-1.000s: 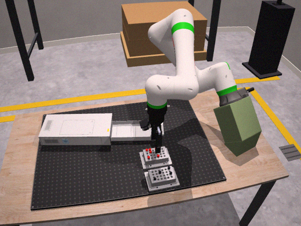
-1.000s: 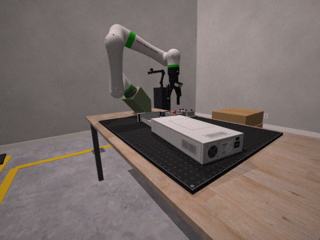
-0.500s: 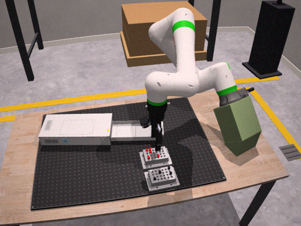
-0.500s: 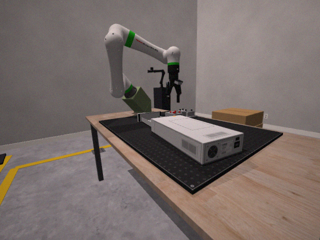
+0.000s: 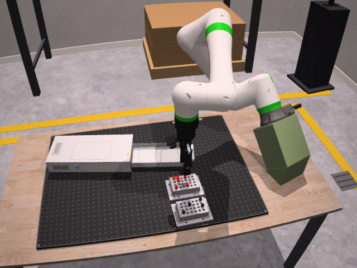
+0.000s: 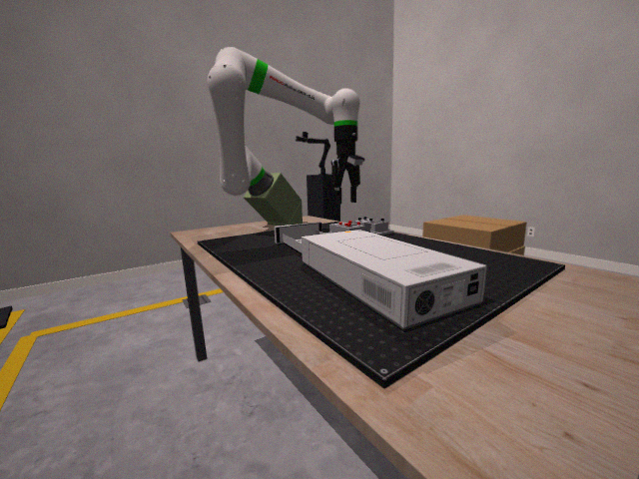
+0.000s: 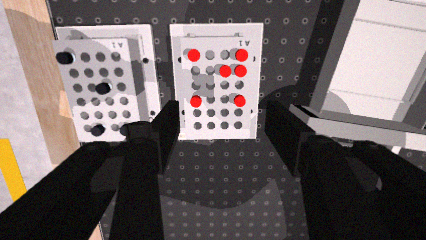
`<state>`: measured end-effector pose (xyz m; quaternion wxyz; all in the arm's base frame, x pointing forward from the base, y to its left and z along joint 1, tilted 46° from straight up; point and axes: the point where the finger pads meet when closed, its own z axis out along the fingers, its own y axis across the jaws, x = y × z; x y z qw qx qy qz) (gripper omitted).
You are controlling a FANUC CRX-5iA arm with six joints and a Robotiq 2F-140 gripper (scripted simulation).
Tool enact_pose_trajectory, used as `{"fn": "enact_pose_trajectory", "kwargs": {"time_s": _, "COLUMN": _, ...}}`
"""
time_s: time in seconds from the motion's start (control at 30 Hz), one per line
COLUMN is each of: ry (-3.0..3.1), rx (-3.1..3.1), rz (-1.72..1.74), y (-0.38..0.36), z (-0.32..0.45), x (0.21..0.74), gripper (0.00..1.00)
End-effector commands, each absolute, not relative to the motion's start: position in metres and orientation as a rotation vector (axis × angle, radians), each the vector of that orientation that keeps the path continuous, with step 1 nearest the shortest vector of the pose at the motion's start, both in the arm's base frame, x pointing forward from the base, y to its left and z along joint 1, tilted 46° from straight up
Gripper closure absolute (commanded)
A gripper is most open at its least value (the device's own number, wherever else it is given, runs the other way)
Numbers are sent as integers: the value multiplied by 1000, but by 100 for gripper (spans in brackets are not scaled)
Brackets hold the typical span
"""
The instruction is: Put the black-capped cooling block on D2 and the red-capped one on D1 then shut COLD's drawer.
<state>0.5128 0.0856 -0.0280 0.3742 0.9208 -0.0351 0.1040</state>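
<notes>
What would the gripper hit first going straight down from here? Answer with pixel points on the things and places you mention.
Looks like the red-capped cooling block (image 5: 186, 190) (image 6: 338, 229) (image 7: 204, 119) or its tubes; exact contact point under the gripper (image 5: 187, 172) (image 6: 345, 196) (image 7: 222, 107) is unclear, depth being hard to judge.

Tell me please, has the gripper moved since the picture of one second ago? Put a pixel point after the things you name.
Yes: in the exterior view, the gripper (image 5: 186, 171) (image 6: 345, 196) (image 7: 222, 116) is slightly higher above the red-capped block (image 5: 184, 187) (image 6: 342, 227) (image 7: 218, 92).
</notes>
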Motion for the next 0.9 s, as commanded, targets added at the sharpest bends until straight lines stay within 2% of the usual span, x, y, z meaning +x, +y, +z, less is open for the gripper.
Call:
{"fn": "enact_pose_trajectory", "kwargs": {"time_s": 0.0, "ry": -197, "rx": 2357, "rz": 312, "y": 78, "z": -22, "x": 504, "gripper": 90}}
{"fn": "enact_pose_trajectory", "kwargs": {"time_s": 0.87, "ry": -923, "rx": 2246, "rz": 599, "y": 19, "z": 14, "x": 443, "gripper": 90}}
